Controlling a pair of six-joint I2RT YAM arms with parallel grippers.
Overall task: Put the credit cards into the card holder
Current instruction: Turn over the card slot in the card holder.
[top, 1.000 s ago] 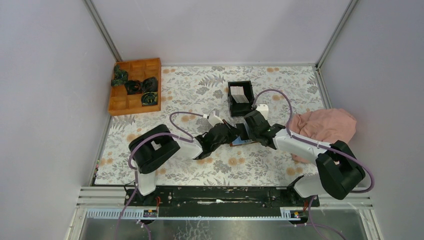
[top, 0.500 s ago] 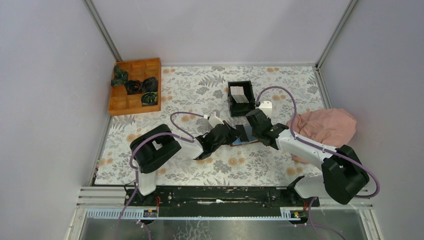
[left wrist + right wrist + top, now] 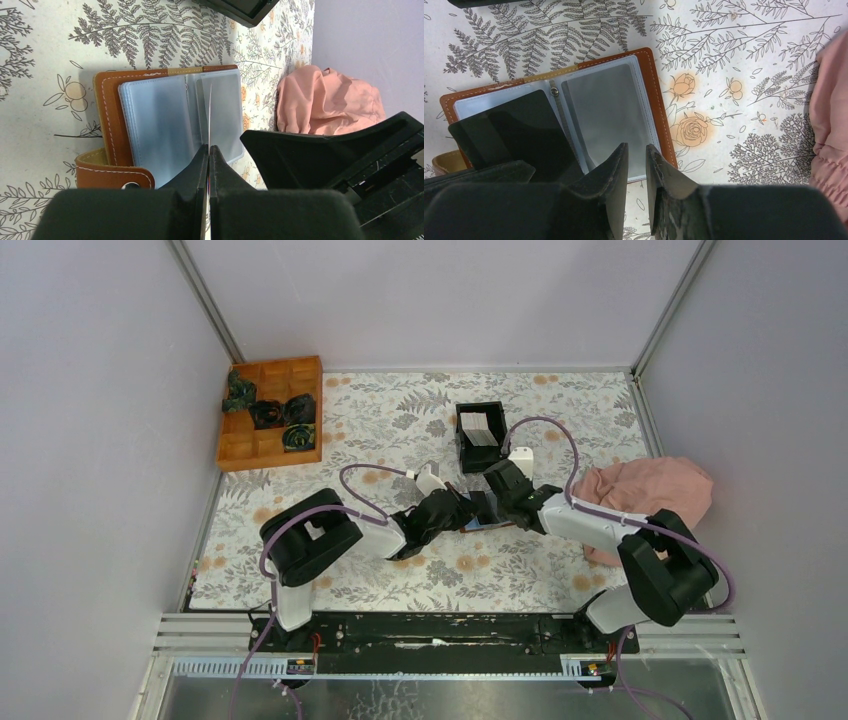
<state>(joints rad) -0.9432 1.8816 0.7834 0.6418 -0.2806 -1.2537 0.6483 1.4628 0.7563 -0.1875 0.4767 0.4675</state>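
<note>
One floral-print surface (image 3: 400,570) carries everything.
One pink cloth (image 3: 650,490) lies bunched at the right edge, beside the right arm.
One orange wooden tray (image 3: 255,445) sits in the far left corner, well apart, with four dark bundles (image 3: 265,414) in its compartments.
One black box (image 3: 462,455) stands just beyond the two hands. Credit cards (image 3: 480,428) stand upright in it as a white stack, too tight to count.
One card holder (image 3: 609,110) lies open and flat at mid-surface between the hands, clear sleeves facing up.

Left hand (image 3: 208,147): fingers pressed together on a thin black card (image 3: 209,115) seen edge-on over the sleeves. This card hides most of the holder's left leaf in the right wrist view.

Right hand (image 3: 636,150): fingers a narrow gap apart, gripping nothing, above the right sleeve's near edge.
</note>
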